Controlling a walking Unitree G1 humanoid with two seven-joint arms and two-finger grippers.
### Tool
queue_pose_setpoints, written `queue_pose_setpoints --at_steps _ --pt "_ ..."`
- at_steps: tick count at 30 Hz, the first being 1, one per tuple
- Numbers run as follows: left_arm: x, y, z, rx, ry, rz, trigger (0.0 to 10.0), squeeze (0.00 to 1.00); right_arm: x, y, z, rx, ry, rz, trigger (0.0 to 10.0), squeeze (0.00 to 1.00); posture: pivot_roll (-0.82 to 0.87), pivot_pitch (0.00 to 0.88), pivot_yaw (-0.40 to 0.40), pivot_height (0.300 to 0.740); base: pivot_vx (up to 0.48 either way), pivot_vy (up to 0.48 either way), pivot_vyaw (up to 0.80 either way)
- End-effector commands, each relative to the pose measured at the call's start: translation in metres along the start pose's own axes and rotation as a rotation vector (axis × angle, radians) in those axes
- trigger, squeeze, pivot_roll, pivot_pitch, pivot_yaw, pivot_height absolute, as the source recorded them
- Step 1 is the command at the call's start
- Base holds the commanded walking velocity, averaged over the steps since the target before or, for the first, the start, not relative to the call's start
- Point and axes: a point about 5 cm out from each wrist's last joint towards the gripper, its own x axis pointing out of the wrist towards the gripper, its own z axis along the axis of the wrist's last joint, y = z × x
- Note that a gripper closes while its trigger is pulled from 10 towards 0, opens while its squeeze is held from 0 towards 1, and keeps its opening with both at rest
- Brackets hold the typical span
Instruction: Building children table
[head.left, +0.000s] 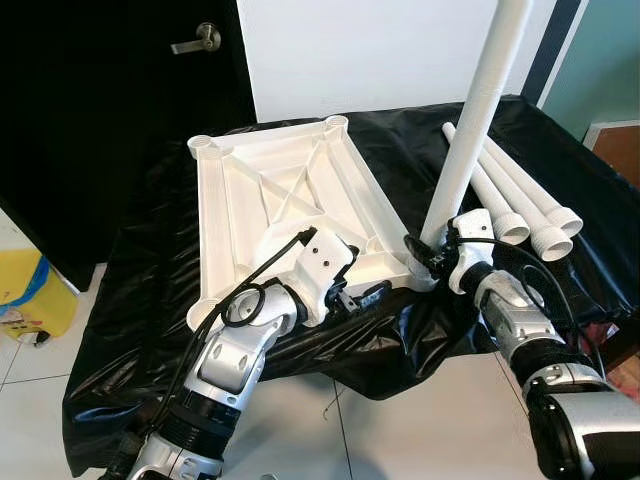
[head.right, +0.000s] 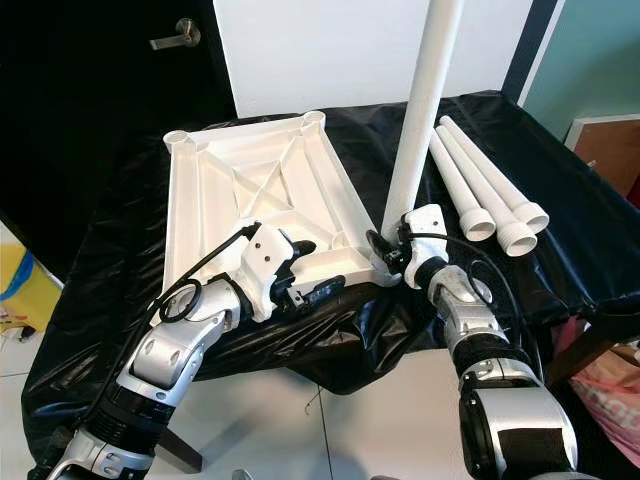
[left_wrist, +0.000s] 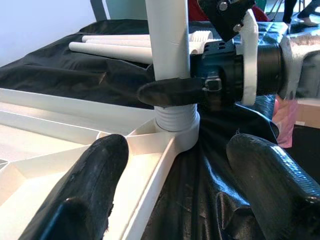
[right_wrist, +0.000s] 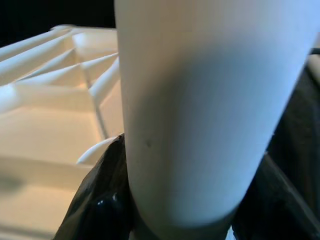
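An upside-down white table panel (head.left: 290, 200) is laid ribs-up on the black-covered tabletop (head.left: 150, 260), its near edge at the tabletop's front edge, so that its corner sockets face upward. A white leg (head.left: 470, 130) is held upright in the panel's near right corner socket, pinched close to its threaded base by the right end effector (head.left: 425, 252), apparently for screwing it home. The panel's near edge is approached by the left end effector (head.right: 318, 287) with fingers spread, probably to steady it, while three spare legs (head.left: 520, 200) are kept toward the tabletop's right edge.
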Motion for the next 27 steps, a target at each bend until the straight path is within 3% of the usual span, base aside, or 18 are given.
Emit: queue_pose_setpoints --at_steps 1,7,9,15,20,27 --pt "-0.001 -0.002 -0.004 -0.006 0.021 -0.002 10.0 0.0 -0.007 0.001 -0.02 0.03 0.094 -0.076 10.0 0.0 -0.11 0.0 0.017 0.74 0.0 0.0 0.0" --pt "0.0 -0.003 -0.004 -0.007 0.02 -0.005 10.0 0.0 -0.007 0.014 -0.025 0.062 0.094 -0.192 10.0 0.0 -0.12 0.0 0.014 0.74 0.0 0.0 0.0" --pt "0.0 -0.003 -0.004 -0.007 0.019 -0.004 10.0 0.0 -0.009 0.024 -0.028 0.096 0.105 -0.31 10.0 0.0 -0.12 0.0 0.013 0.74 0.0 0.0 0.0" --pt "0.001 -0.004 -0.004 -0.007 0.017 -0.004 10.0 0.0 -0.015 0.034 -0.033 0.163 0.126 -0.51 10.0 0.0 -0.12 0.0 0.011 0.74 0.0 0.0 0.0" --pt "0.002 -0.004 -0.004 -0.01 0.015 -0.006 10.0 0.0 -0.015 0.048 -0.031 0.198 0.11 -0.541 10.0 0.0 -0.12 0.0 0.011 0.74 0.0 0.0 0.0" --pt "0.002 -0.005 -0.004 -0.008 0.016 -0.008 10.0 0.0 -0.016 0.045 -0.02 0.161 0.046 -0.532 10.0 0.0 -0.12 0.0 0.015 0.74 0.0 0.0 0.0"
